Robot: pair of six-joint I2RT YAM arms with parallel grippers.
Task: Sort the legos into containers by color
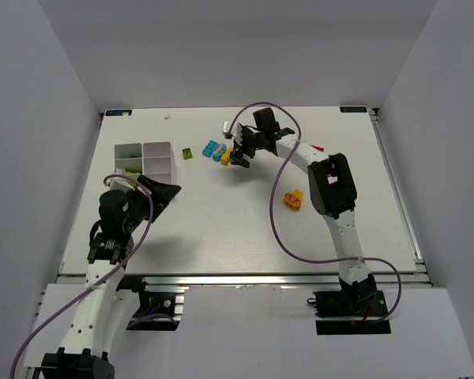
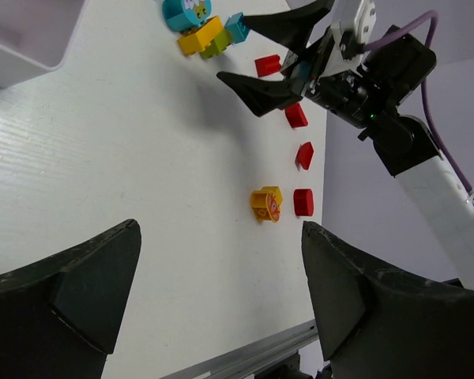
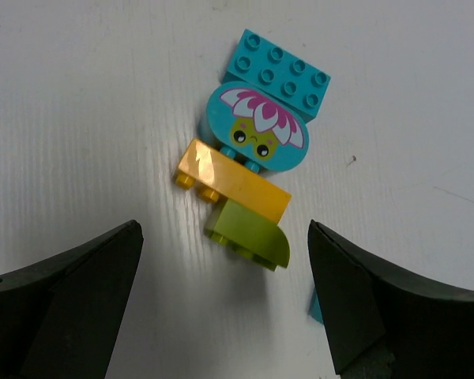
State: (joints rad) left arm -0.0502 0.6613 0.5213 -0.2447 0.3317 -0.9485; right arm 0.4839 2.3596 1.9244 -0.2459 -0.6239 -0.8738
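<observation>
The white tray (image 1: 144, 150) stands at the table's left, with lime bricks in one of its left compartments. My left gripper (image 1: 163, 192) hangs open just right of the tray and holds nothing (image 2: 220, 230). My right gripper (image 1: 238, 156) is open over a cluster of legos: a cyan brick (image 3: 280, 71), a cyan flower-face piece (image 3: 257, 130), a yellow brick (image 3: 233, 181) and a lime brick (image 3: 249, 235) lying between its fingers. A lime brick (image 1: 187, 153) lies alone left of the cluster. The yellow-orange brick (image 2: 266, 204) and several red pieces (image 2: 302, 202) lie farther right.
The right arm (image 1: 332, 189) arches over the table's middle with a purple cable looping beside it. A small white object (image 1: 224, 126) lies near the back edge. A metal rail (image 1: 237, 276) runs along the near edge.
</observation>
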